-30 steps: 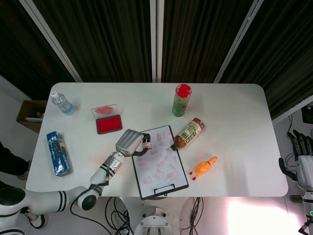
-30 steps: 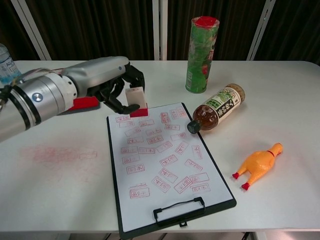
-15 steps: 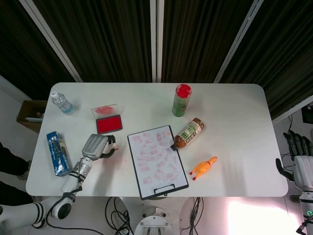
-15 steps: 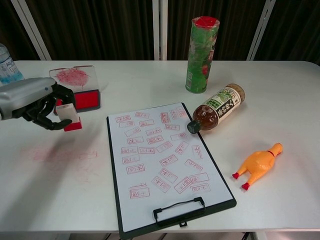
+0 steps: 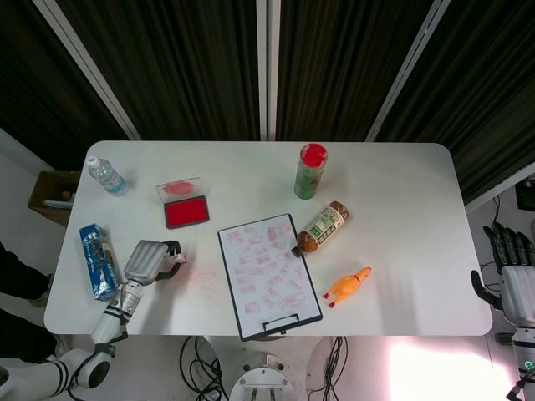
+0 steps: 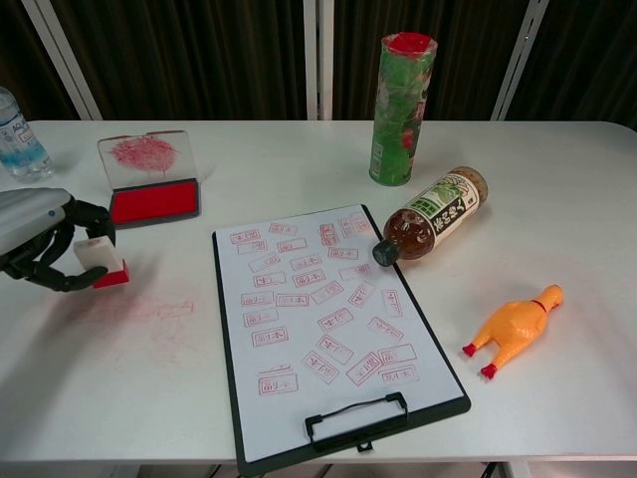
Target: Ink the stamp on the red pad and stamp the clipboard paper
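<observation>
White counter: left hand, clamped on white red-based stamp, has retreated from stamp-covered clipboard paper past open red ink pad; stamping likely finished. Right hand idle off-counter, fingers apart.

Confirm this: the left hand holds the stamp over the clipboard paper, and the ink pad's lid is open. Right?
Not quite. The left hand holds the stamp over bare table, left of the clipboard, as the chest view shows. The ink pad lid is open.
</observation>
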You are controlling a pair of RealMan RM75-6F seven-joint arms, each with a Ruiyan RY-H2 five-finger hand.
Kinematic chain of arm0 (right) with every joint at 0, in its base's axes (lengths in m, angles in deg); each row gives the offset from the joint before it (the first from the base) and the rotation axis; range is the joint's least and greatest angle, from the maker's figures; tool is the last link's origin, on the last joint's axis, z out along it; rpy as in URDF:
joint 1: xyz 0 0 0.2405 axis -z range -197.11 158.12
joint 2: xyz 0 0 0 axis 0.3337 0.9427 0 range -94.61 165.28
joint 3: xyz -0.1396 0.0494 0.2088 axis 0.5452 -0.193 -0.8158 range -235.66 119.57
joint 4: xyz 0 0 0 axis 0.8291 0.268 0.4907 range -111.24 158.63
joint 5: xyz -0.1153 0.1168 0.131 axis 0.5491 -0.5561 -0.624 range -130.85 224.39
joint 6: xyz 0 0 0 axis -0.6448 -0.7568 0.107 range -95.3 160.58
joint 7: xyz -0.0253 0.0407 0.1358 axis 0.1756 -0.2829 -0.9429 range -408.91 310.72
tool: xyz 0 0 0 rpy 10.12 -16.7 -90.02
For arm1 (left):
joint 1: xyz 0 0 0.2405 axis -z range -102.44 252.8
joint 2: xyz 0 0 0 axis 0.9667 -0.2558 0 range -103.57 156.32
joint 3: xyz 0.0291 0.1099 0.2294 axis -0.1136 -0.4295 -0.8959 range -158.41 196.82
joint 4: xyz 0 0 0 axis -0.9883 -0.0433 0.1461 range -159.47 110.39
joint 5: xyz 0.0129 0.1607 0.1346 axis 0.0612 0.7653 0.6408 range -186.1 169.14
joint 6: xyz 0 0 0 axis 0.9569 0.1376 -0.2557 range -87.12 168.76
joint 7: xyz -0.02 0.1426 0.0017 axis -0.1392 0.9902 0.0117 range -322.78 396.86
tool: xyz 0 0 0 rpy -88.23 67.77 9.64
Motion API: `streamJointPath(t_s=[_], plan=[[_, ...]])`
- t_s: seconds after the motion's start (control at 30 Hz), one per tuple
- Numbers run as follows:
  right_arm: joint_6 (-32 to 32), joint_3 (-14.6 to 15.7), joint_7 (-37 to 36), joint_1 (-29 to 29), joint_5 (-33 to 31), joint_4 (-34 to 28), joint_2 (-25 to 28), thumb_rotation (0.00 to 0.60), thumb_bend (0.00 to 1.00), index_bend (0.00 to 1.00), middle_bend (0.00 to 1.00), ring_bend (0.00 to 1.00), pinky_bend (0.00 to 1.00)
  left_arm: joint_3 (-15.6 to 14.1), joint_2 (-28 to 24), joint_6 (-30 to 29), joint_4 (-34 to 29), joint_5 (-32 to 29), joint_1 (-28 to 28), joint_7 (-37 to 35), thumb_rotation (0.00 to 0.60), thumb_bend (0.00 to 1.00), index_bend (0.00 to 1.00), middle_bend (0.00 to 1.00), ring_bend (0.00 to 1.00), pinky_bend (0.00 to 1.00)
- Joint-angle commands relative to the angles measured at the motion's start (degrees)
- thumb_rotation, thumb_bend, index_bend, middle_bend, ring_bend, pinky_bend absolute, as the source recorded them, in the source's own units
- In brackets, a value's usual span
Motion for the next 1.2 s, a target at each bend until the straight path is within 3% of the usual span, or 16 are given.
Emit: streamJointPath(t_s=[0.03,0.17,0.5,0.83,1.2], plan=[[0.01,0.08,0.31,-0.01,0.13,-0.26,0.09,0.6,0.34,0.0,0.0,0.0,0.0,-0.35,0.91,-0.28,1.72,1.04,-0.69,-0.9,0.6,0.39,0.68,0.69,0.75,0.79],[0.05,0.08,0.59,-0.01,0.06,-0.52,0.07,0.6,0.34,0.0,0.0,0.0,0.0,-0.66,1.27,-0.04,2.97,2.03,-1.01,-1.35,0.6,0.39,0.65,0.67,0.75,0.79],[0.43,0.14,0.52,0.03,-0.38,-0.45,-0.05,0.6,0.34,0.0,0.0,0.0,0.0,-1.24,1.45,0.38,4.96,4.58,-1.35,-2.63,0.6,0.33,0.47,0.6,0.75,0.79],[0.58,0.12,-0.03,0.1,-0.67,0.06,-0.2,0.6,0.34,0.0,0.0,0.0,0.0,-1.17,1.97,0.38,6.19,5.77,-1.84,-3.46,0.6,0.28,0.38,0.5,0.72,0.79],[0.51,0.05,-0.25,0.17,-0.77,0.33,-0.26,0.6,0.34,0.0,0.0,0.0,0.0,-0.85,1.87,0.15,6.35,6.73,-2.15,-3.91,0.6,0.26,0.34,0.43,0.7,0.79]])
